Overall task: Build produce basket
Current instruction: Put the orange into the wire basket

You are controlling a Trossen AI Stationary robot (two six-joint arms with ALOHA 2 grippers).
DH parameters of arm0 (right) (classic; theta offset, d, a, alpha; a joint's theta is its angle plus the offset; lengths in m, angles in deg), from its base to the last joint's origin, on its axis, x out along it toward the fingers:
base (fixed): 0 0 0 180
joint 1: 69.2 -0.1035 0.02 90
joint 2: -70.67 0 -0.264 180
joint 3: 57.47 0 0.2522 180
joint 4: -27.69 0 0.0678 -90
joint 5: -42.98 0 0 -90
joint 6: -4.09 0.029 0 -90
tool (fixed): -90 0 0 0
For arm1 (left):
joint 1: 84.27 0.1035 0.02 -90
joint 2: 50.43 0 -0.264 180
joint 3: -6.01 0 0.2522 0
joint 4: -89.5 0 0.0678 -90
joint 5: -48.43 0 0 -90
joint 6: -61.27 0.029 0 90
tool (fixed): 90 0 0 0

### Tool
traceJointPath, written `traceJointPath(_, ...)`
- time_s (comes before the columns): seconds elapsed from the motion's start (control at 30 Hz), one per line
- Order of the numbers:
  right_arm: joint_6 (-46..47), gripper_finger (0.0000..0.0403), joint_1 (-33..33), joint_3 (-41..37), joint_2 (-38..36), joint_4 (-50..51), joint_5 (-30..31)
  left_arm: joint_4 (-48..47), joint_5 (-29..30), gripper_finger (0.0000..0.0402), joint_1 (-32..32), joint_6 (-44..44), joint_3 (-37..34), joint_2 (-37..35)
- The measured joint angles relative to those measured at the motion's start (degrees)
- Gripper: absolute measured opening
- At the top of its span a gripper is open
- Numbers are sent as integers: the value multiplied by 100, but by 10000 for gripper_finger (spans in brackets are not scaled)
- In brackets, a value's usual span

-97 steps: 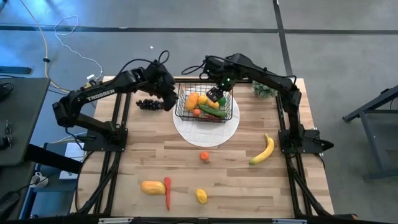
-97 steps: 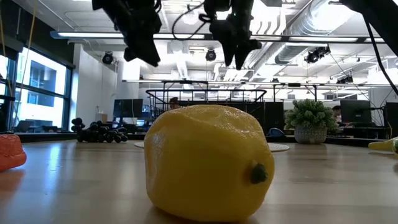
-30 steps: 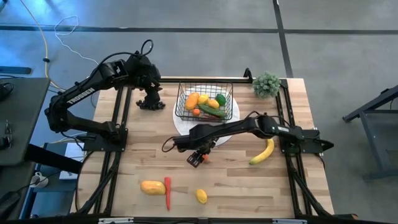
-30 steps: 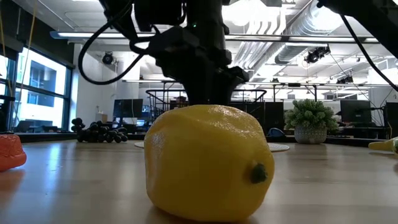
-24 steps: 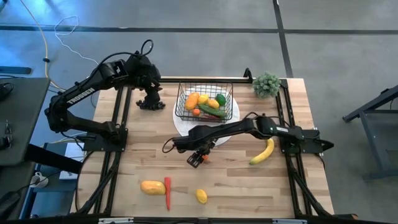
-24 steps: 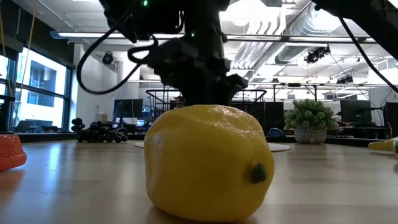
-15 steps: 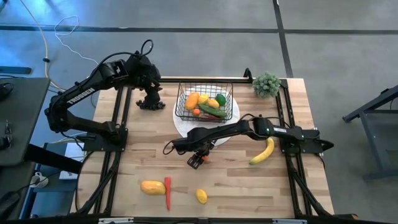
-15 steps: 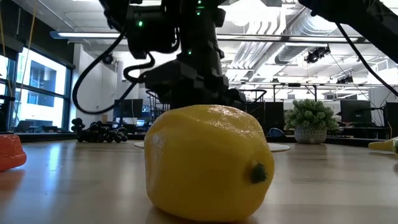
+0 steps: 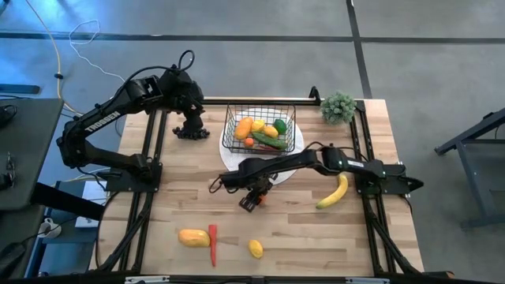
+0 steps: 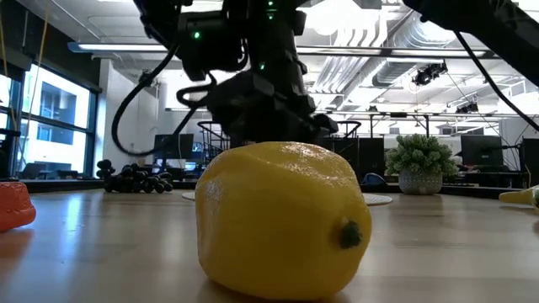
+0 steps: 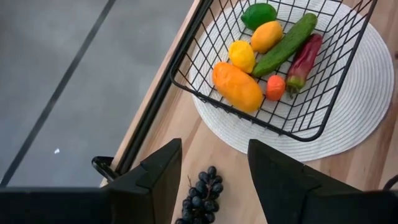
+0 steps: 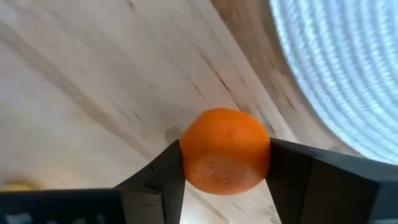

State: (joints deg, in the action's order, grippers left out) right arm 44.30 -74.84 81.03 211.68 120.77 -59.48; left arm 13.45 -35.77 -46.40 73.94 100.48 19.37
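Observation:
The black wire basket (image 9: 259, 130) stands on a round white disc (image 9: 293, 158) at the table's far middle. It holds several fruits and vegetables (image 11: 249, 59). A small orange fruit (image 12: 225, 151) lies on the wood just near of the disc, and my right gripper (image 9: 252, 200) is shut on it. My left gripper (image 11: 214, 152) hangs open above the dark grapes (image 11: 202, 196) at the far left, touching nothing. A banana (image 9: 334, 192), a mango (image 9: 192, 237), a red chilli (image 9: 212, 244) and a lemon (image 10: 282, 220) lie on the table. My right gripper pinches the small orange fruit between its two fingers, one finger (image 12: 165, 171) on each of two opposite sides (image 12: 186, 155). The fingers come from above and point steeply down. The fruit sits on the wooden table top beside the disc's edge (image 12: 323, 74).
A bushy green plant (image 9: 338, 106) stands at the far right corner. The lemon fills the low view's foreground. Bare wood lies between the disc and the near row of mango, chilli and lemon. Metal rails run along the table's left and right sides.
My right gripper has sunk far down to the table at the small orange fruit; its arm shows lower in the low view. My left arm has moved up and sideways.

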Motion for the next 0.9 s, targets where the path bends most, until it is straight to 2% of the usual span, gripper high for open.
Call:
traceJointPath(0.33,-359,153,439,0,-841,-172,4,-12,-2,172,0,-2,-2,0)
traceJointPath(0.6,-1340,153,1000,2,-1429,-763,0,-143,37,173,0,-80,-2,2)
traceJointPath(0.8,-2213,152,1471,2,-1700,-1459,-12,-333,826,203,-2,-842,-2,4)
traceJointPath(0.9,-2569,153,1704,4,-1716,-1716,-23,-527,1014,224,0,-1442,-2,4)
